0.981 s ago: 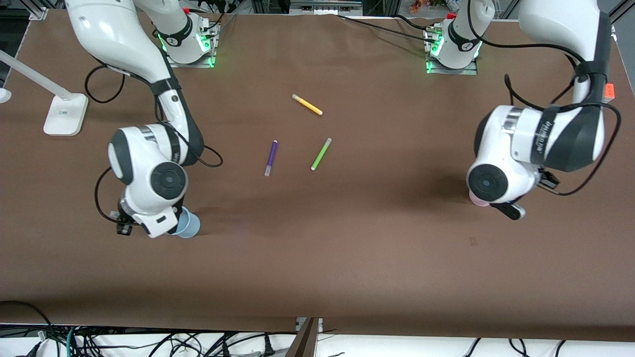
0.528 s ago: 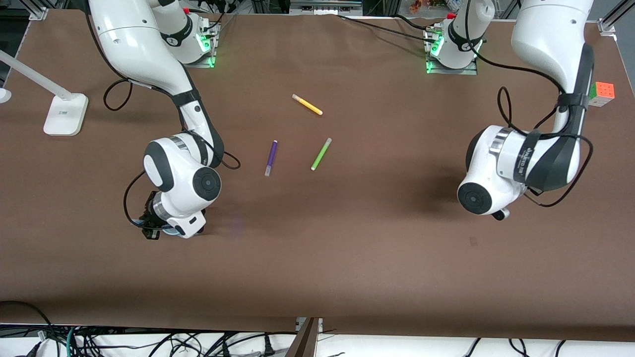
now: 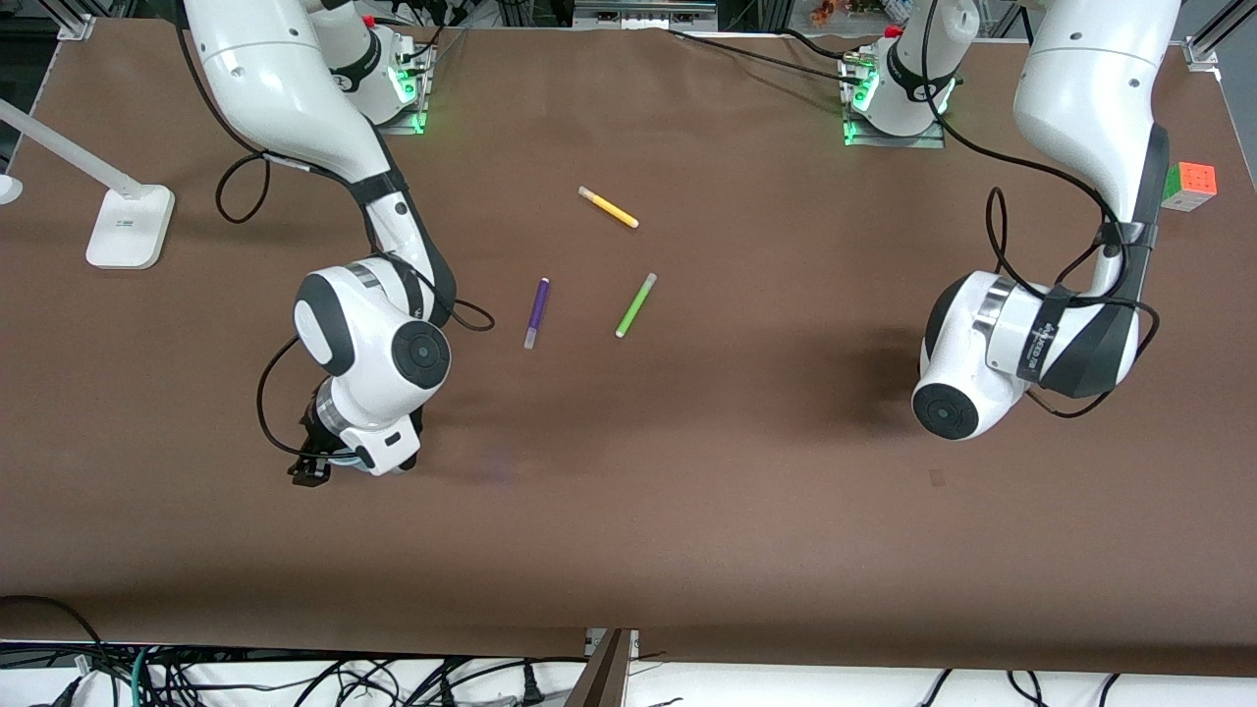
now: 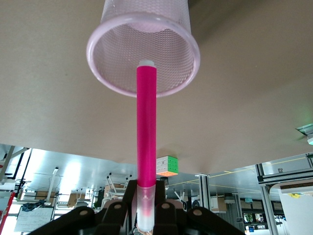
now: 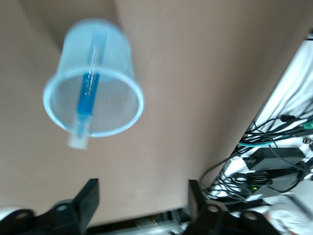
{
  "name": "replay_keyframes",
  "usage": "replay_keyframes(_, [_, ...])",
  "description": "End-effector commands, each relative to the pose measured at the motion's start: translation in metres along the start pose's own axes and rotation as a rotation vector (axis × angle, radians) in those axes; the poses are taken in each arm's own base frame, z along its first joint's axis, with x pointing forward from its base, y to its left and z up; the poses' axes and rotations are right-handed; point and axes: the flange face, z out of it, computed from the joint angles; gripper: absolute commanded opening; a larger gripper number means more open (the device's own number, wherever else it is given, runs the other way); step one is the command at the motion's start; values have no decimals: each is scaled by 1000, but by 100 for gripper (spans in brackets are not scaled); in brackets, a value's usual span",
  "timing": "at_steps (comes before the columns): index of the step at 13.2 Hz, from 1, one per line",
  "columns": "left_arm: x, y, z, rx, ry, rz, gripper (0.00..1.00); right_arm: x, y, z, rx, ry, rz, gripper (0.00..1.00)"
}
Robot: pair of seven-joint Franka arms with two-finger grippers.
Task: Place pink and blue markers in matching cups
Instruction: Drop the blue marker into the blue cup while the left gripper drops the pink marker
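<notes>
In the left wrist view my left gripper [image 4: 145, 198] is shut on the pale cap of the pink marker [image 4: 146, 127]. The marker's free end is at the mouth of the pale pink cup [image 4: 146, 12], which stands on the table. In the right wrist view the blue marker [image 5: 88, 90] leans inside the pale blue cup [image 5: 100, 39], with its pale cap sticking out over the rim. My right gripper [image 5: 142, 200] is open and empty. In the front view both cups and both markers are hidden under the arms' hands; the right gripper [image 3: 329, 460] shows there.
A dark purple marker [image 3: 535, 312], a lime green marker [image 3: 635, 305] and a yellow marker [image 3: 608, 207] lie in the middle of the table. A colour cube [image 3: 1189, 186] sits at the left arm's end. A white lamp base [image 3: 128, 228] stands at the right arm's end.
My right hand has shifted toward the table's middle and now covers the blue cup. My left arm has swung so its hand covers the pink cup, and the colour cube is uncovered.
</notes>
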Motion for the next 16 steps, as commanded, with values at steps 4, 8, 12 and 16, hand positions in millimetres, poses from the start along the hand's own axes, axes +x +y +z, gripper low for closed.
replay_keyframes(4, [-9, -1, -24, -54, 109, -38, 100, -89, 20, -53, 311, 244, 718, 100])
replay_keyframes(8, [-62, 8, -70, -150, 290, -102, 100, -144, 27, -65, 505, 287, 1054, 100])
replay_keyframes(12, [-138, 20, -139, -175, 503, -225, 100, -226, 22, -65, 656, 285, 1185, 100])
replay_keyframes(16, [-207, 27, -181, -224, 700, -290, 100, -279, -19, -81, 789, 238, 1289, 100])
